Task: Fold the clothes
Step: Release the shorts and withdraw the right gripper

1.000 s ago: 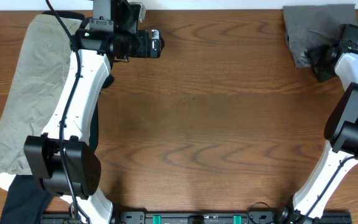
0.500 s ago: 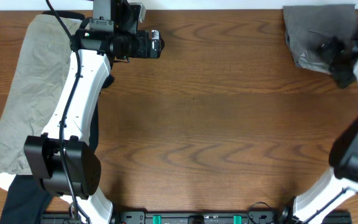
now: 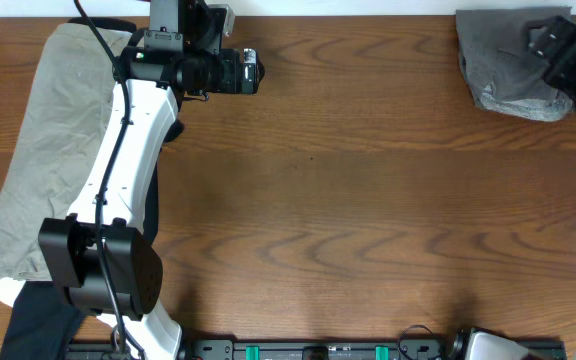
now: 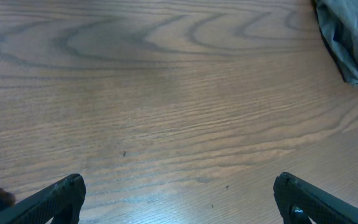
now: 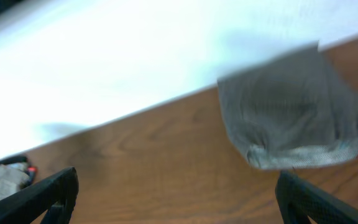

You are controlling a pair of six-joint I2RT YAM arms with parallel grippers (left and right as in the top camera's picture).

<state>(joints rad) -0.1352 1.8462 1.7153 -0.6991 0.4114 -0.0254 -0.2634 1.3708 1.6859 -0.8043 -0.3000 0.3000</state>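
Note:
The grey shorts lie folded into a small bundle at the far right corner of the table. They show blurred in the right wrist view and at the top right edge of the left wrist view. My right gripper hovers raised over the bundle's right side, open and empty. My left gripper is open and empty above bare wood at the far left centre, well away from the shorts.
A paler khaki garment lies along the left side of the table, partly under my left arm, and shows small in the right wrist view. A black garment lies at the front left corner. The table's far edge runs just behind the shorts.
My right arm has lifted off the shorts and swung up and to the right, away from the table. The shorts stay where they were. The left arm has not moved.

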